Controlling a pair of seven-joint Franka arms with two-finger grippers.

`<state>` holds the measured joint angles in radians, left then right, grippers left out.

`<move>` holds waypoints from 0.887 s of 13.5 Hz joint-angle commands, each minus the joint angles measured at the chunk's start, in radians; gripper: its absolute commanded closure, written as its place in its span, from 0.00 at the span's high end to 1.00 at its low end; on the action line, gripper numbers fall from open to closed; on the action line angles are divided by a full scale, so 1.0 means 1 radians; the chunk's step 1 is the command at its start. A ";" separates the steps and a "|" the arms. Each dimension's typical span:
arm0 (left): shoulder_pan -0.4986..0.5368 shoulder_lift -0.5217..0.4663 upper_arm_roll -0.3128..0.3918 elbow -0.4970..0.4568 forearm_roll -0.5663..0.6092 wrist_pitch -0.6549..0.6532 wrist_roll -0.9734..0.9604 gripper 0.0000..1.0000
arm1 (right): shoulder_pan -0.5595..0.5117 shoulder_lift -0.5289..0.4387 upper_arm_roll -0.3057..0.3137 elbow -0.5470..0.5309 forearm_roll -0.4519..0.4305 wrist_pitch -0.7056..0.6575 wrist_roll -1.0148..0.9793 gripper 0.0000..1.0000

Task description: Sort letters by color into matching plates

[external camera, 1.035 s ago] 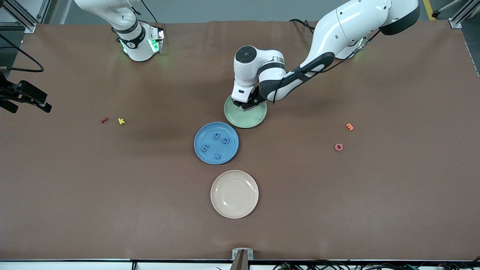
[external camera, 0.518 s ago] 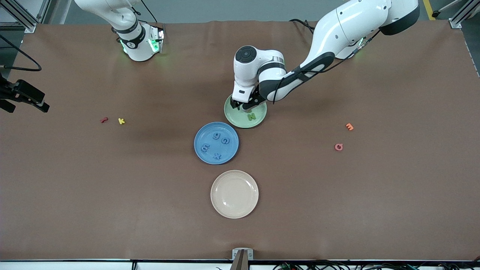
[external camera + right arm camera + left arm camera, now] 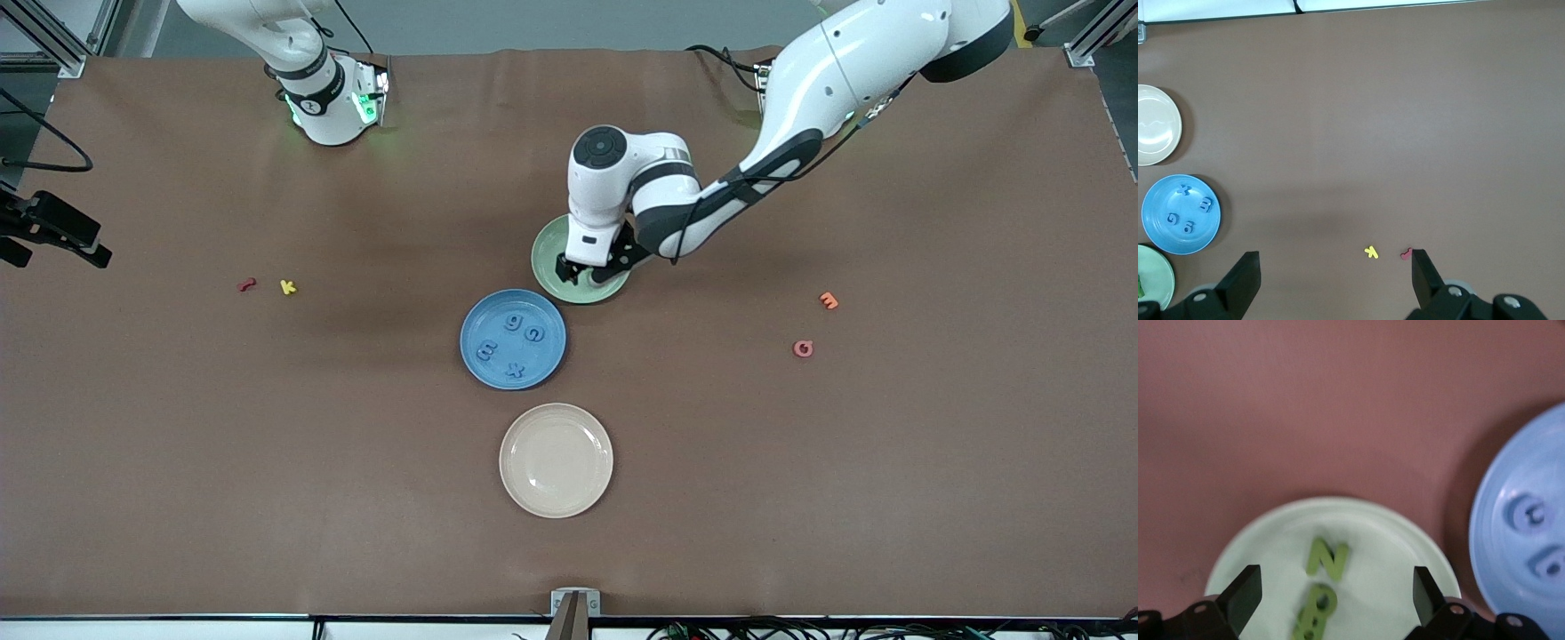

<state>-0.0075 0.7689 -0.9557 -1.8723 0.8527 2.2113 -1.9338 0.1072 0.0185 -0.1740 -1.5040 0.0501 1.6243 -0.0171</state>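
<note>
Over the light green plate: the left pincer [image 3: 580, 274] is seen with its fingers spread and nothing between them; this reads as a release just made into the matching dish.
Light green round matte plate [image 3: 549, 253]: it lies at about 1 o'clock from the blue plate, almost touching it.
Green foam letters: a chunky green N [image 3: 1327, 559] and a second green letter [image 3: 1317, 607] beside it are seen in the left wrist view, lying flat in the green plate; how many more lie there cannot be told, as the pincer covers part of the dish.
Blue round matte plate [image 3: 470, 356]: four small blue foam letters [image 3: 513, 345] are gathered inside it, so the blue half is judged done.
Cream-beige round plate [image 3: 556, 460]: it sits at 6 o'clock from the blue plate and holds nothing.
Right pincer [image 3: 1331, 277]: it is held spread and empty above the brown table [image 3: 933, 462] at the right arm's end; that arm waits.
Stray letters: a small red letter [image 3: 247, 284] and a yellow letter [image 3: 287, 286] lie together near the right arm's end, an orange letter [image 3: 828, 300] and a pink letter [image 3: 803, 348] near the left arm's end; all are still loose on the table, left to sort.
</note>
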 commanded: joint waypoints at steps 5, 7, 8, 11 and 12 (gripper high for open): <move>0.387 -0.031 -0.193 0.134 -0.015 -0.293 0.437 1.00 | -0.127 0.012 0.148 0.027 -0.021 -0.012 0.012 1.00; 0.477 -0.031 -0.228 0.218 -0.015 -0.395 0.624 1.00 | -0.126 0.012 0.148 0.027 -0.023 -0.012 0.012 1.00; 0.495 -0.033 -0.230 0.261 -0.015 -0.448 0.704 1.00 | -0.124 0.012 0.148 0.027 -0.021 -0.012 0.012 1.00; 0.543 -0.031 -0.230 0.373 -0.017 -0.533 0.892 1.00 | -0.124 0.012 0.148 0.027 -0.021 -0.009 0.012 1.00; 0.561 -0.031 -0.229 0.396 -0.030 -0.535 0.932 1.00 | -0.126 0.012 0.148 0.027 -0.021 -0.006 0.014 1.00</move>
<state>0.5439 0.7466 -1.1801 -1.5309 0.8478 1.7182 -1.0753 0.0034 0.0187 -0.0481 -1.5033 0.0500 1.6248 -0.0169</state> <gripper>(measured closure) 0.000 0.000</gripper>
